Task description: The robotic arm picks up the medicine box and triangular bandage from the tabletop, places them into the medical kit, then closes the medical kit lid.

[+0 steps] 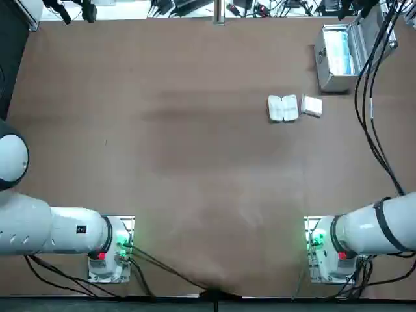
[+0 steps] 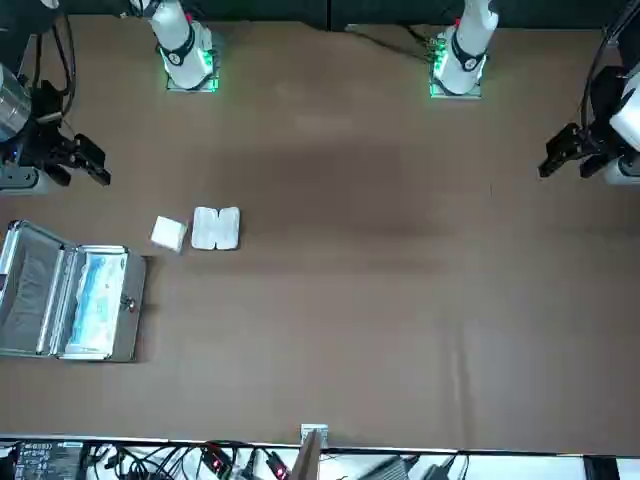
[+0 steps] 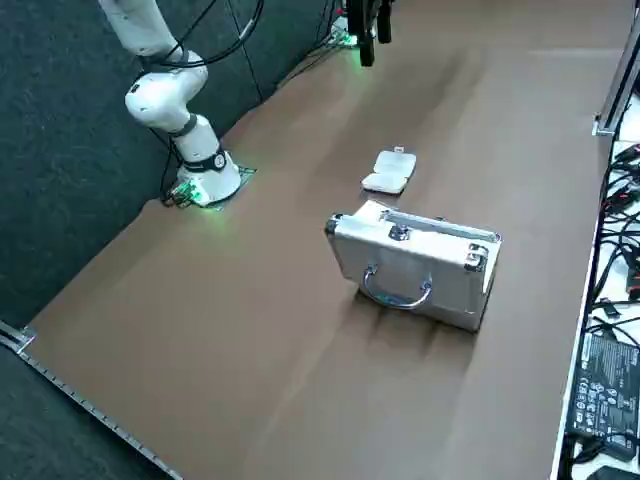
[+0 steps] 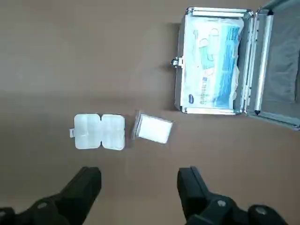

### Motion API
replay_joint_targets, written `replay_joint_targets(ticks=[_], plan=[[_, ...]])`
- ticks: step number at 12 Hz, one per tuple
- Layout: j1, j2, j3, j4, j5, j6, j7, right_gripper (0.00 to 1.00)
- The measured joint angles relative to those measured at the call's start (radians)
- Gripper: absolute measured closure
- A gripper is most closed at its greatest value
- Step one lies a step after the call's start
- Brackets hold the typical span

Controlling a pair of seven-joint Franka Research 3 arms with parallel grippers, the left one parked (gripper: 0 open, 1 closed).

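Right arm and medical kit over the tabletop (image 1: 195, 169), four views: in the top view, my right arm (image 1: 390, 224) rises from its base at the lower right and runs out of the frame, with black cables (image 1: 364, 117) looping down the right side. My right tool (image 4: 139, 180) hangs at the upper left of the front view and the top centre of the side view; its two black fingers are spread, with nothing between them. In the top view, the medicine box (image 1: 283, 108), an opened white case of two shallow halves, lies right of centre in the upper part of the frame. The bandage (image 1: 312, 106), a small white pad in clear wrapping, lies just beside it, apart from it and slightly turned. The medical kit (image 1: 335, 84), a silver case, stands in the upper right corner of that view, near both white items. Its lid (image 4: 286, 65) is open, hinged along the kit's side away from them; the latch (image 4: 176, 62) is on the side nearer them. A blue and white packet (image 4: 211, 65) lies inside the kit. The side view shows a curved handle (image 3: 395, 303) on the silver panel facing that camera, near the centre of the frame.
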Motion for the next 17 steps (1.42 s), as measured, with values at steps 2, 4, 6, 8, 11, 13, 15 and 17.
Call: replay_joint_targets(ticks=[2, 4, 6, 8, 11, 13, 15, 17], plan=[[0.000, -0.001, 0.000, 0.000, 0.000, -0.009, 0.003, 0.00], [0.002, -0.001, 0.002, 0.000, 0.004, -0.023, 0.006, 0.00], [0.014, 0.001, 0.011, 0.001, 0.007, -0.025, 0.020, 0.00], [0.065, 0.020, 0.023, -0.006, 0.007, -0.032, 0.065, 0.00], [0.164, 0.080, 0.034, -0.046, 0.008, 0.018, 0.120, 0.00], [0.243, 0.131, 0.036, -0.133, 0.009, 0.149, 0.192, 0.00], [0.287, 0.148, 0.037, -0.198, 0.009, 0.236, 0.244, 0.00], [0.331, 0.171, 0.037, -0.241, 0.009, 0.294, 0.292, 0.02]])
